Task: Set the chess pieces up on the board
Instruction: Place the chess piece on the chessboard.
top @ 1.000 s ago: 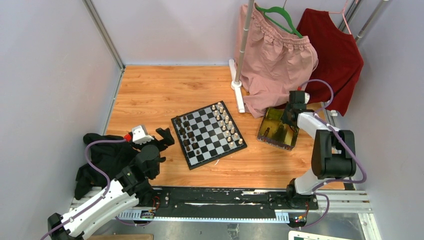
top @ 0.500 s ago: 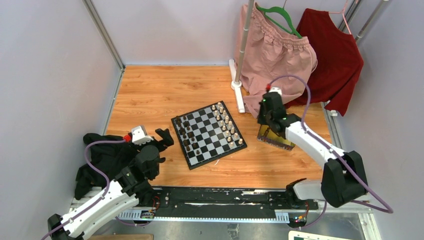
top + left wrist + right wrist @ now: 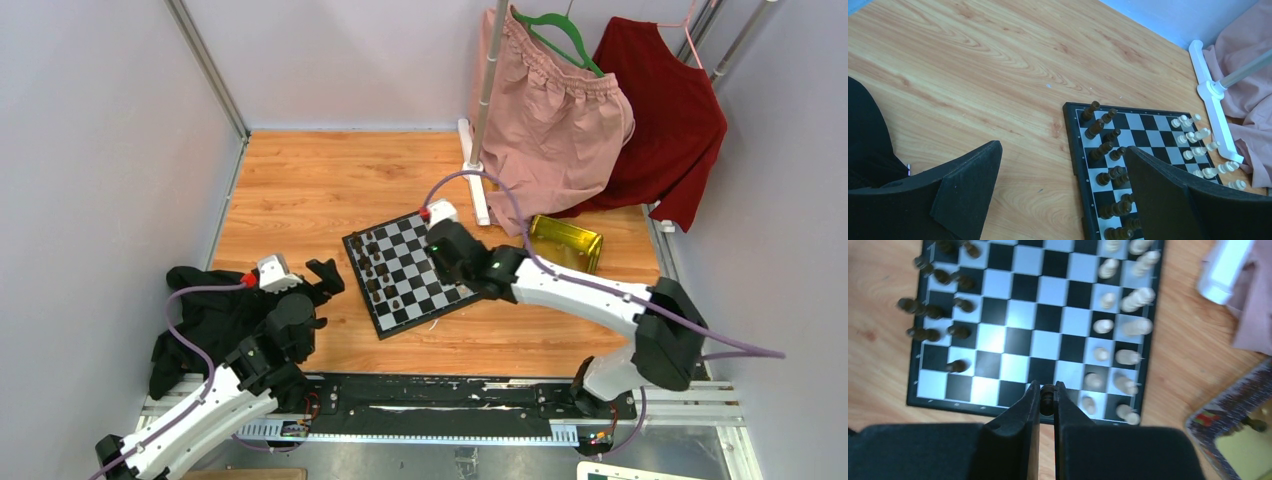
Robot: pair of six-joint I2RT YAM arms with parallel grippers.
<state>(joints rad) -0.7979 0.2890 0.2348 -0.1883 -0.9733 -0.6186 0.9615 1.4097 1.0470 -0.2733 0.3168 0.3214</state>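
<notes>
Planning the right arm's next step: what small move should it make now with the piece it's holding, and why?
Probably swing left and lower it onto a bare corner square. The right gripper is shut on a dark piece above the edge of the board, and the other dark pieces line that side.

Dark chess piece tight between the right fingers, over the board's edge
</notes>
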